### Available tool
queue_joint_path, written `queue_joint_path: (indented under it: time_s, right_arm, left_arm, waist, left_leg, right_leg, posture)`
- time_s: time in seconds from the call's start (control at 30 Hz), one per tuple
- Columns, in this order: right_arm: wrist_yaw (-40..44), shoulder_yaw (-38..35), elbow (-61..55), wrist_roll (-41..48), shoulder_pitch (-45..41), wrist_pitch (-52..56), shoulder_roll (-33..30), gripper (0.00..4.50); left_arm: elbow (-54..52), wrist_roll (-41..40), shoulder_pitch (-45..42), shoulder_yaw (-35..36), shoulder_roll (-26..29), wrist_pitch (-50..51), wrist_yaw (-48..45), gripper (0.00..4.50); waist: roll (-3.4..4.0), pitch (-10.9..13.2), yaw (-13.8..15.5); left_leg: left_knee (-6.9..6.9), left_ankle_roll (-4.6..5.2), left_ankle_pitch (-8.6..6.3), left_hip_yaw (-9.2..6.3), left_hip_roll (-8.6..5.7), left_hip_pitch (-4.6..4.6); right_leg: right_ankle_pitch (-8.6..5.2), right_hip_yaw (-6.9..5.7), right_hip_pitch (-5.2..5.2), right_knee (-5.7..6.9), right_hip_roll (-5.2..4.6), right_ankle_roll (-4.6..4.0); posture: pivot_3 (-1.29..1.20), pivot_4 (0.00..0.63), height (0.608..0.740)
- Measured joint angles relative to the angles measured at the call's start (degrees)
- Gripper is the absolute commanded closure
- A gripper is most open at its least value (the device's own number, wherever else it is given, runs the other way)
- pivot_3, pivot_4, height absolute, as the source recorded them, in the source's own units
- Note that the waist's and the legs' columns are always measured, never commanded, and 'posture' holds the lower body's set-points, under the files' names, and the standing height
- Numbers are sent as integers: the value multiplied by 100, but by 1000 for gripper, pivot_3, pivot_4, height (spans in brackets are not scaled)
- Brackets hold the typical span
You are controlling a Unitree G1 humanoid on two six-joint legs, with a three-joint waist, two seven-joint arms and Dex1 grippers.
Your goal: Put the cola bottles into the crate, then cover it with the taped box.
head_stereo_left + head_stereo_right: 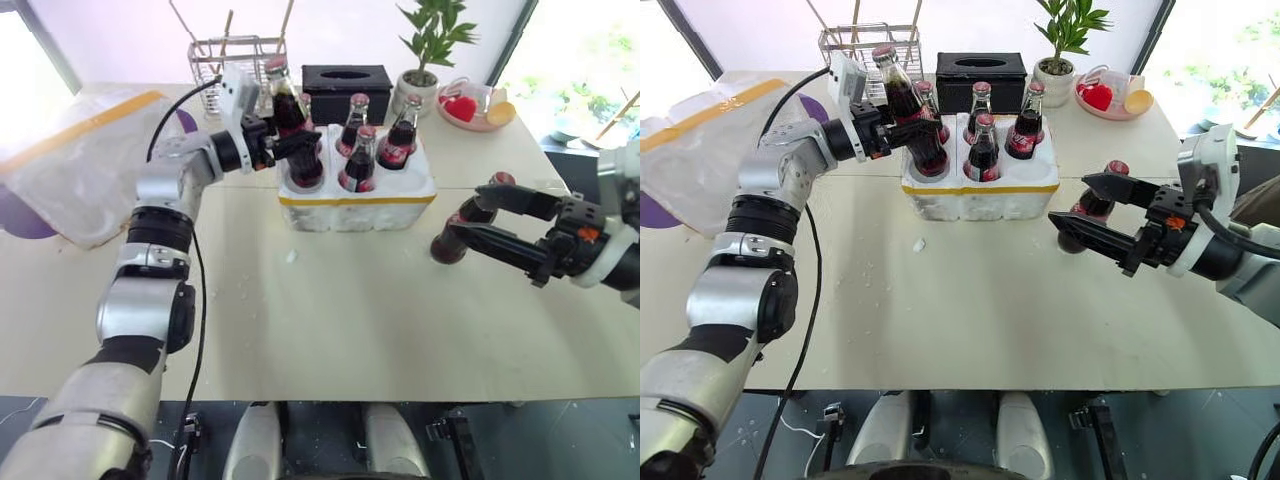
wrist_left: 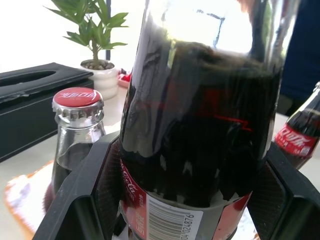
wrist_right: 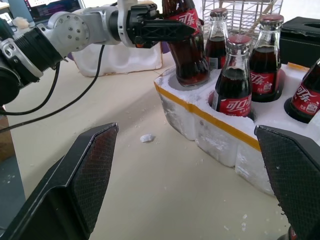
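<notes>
Gripping a cola bottle (image 1: 902, 105) tilted over the crate (image 1: 980, 195) to seat it in a well, the left gripper (image 1: 910, 125) works while the right gripper (image 1: 1085, 215) hangs spread, empty, by the last bottle (image 1: 1098, 200) on the table (image 1: 970, 300).

Dark glass cola bottles (image 1: 983, 143) with red caps and red-and-white labels; white styrofoam crate (image 1: 980, 196) banded yellow; cream desk (image 1: 970, 310).
</notes>
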Motion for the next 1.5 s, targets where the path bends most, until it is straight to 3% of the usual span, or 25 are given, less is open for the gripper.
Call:
queue_joint_path:
  time_s: [0.37,0.4,0.47,0.7,0.77,0.9,1.03,1.2,1.5]
  right_arm:
    - [-17,39,8,-328,93,-229,183,0]
    - [-8,66,24,-379,92,-239,193,0]
    - [3,122,72,-509,90,-279,208,0]
    - [33,218,96,-979,312,-460,236,0]
    - [10,61,67,-1018,709,-454,340,0]
    - [-188,-255,30,-1324,1596,-445,733,0]
    - [-551,-226,11,-1662,1690,-595,1109,0]
    - [-917,203,266,-2135,1358,-901,1638,0]
    - [-942,1081,1449,-3030,372,-1420,2012,0]
  left_arm:
    - [288,812,200,-527,-247,-637,14,1797]
    - [376,912,218,-559,-319,-772,88,772]
    - [469,1024,211,-566,-399,-1025,179,26]
    - [570,1012,251,-388,-472,-1184,318,26]
    - [29,551,435,-124,-400,-605,83,26]
    - [-1804,-871,760,555,374,1249,-573,26]
    - [-3689,-1911,1347,656,918,2581,-1016,26]
    - [-5063,-1871,2566,-247,1249,2743,-1193,26]
    - [-5138,-1701,2654,-493,846,2490,-561,26]
  waist:
    - [0,0,-6]
    - [0,0,-5]
    - [1,-2,5]
    - [3,-6,8]
    - [-2,-3,-4]
    - [2,-2,-63]
    - [29,-15,-61]
    - [29,-17,-50]
    - [28,-16,-36]
  left_leg:
    - [3,0,0,0,0,2]
    - [3,0,0,0,0,2]
    - [4,0,0,0,0,5]
    - [8,0,0,-1,-2,26]
    - [4,0,0,-4,1,23]
    - [2,0,0,-6,3,19]
    - [-6,-2,-2,1,2,103]
    - [-1,-8,2,3,3,115]
    - [-3,-6,2,3,1,100]
  right_leg:
    - [0,1,5,-3,0,-1]
    - [0,1,5,-3,0,0]
    - [0,2,10,-3,0,-1]
    - [-2,2,38,-11,-4,-5]
    - [-1,0,35,-11,-2,-3]
    - [-4,2,8,40,-1,2]
    - [-28,6,72,43,-1,-25]
    - [-36,11,84,41,-2,-50]
    - [-38,13,68,43,4,-46]
  posture:
    - [0,150,740]
    - [0,150,740]
    - [0,150,740]
    - [0,150,740]
    - [0,150,740]
    - [0,150,740]
    - [0,150,740]
    - [0,150,740]
    - [0,150,740]
